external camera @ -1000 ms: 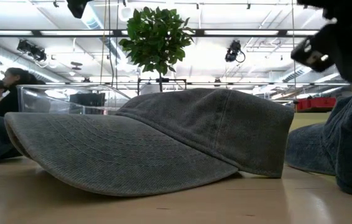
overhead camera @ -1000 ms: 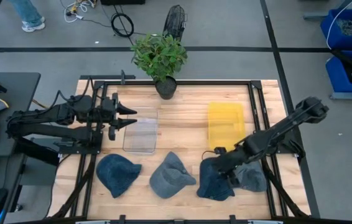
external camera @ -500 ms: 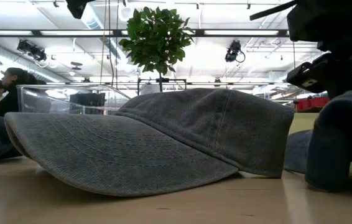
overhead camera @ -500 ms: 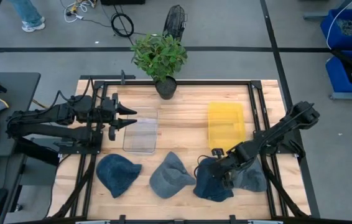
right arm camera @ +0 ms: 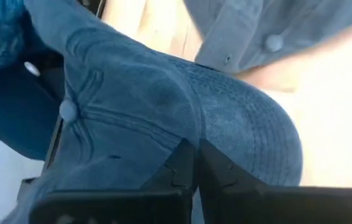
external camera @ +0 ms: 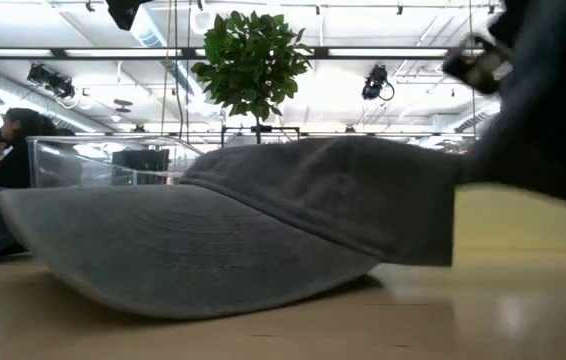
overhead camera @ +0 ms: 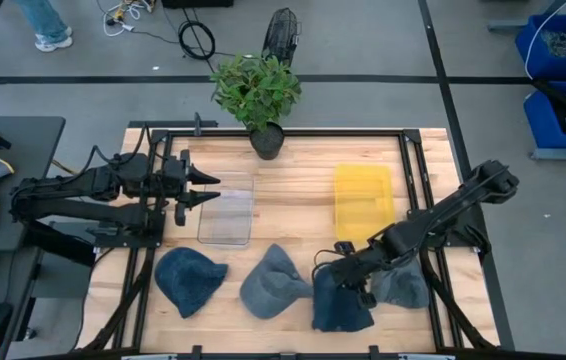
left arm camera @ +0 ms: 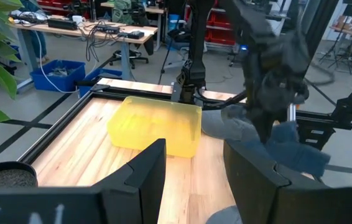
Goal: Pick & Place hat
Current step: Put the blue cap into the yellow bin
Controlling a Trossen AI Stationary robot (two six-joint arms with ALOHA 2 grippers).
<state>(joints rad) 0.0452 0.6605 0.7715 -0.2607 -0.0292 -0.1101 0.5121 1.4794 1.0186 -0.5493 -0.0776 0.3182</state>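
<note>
My right gripper is shut on a dark blue denim hat at the table's near right. In the low view this hat hangs clear of the table top. A pale grey hat lies on the table under my right arm. A grey-blue hat lies on its brim and crown at the near middle, and a blue hat lies at the near left. My left gripper waits open at the left edge, beside the clear bin. My right gripper pinches the dark hat's crown cloth between its two fingers, not far from the top button. The fingers come slanting down from the table's right side. The hat hangs bunched below them, lifted clear of the table.
A yellow bin stands at the far right of the table and a potted plant at the far middle. The black frame rail runs around the table. People sit in the room beyond the table.
My right gripper has shut on the dark blue hat and taken hold of it. It has drawn a little toward the table's left edge and gone up. The hat has bunched up and come off the table, baring the yellow bin behind it in the low view.
</note>
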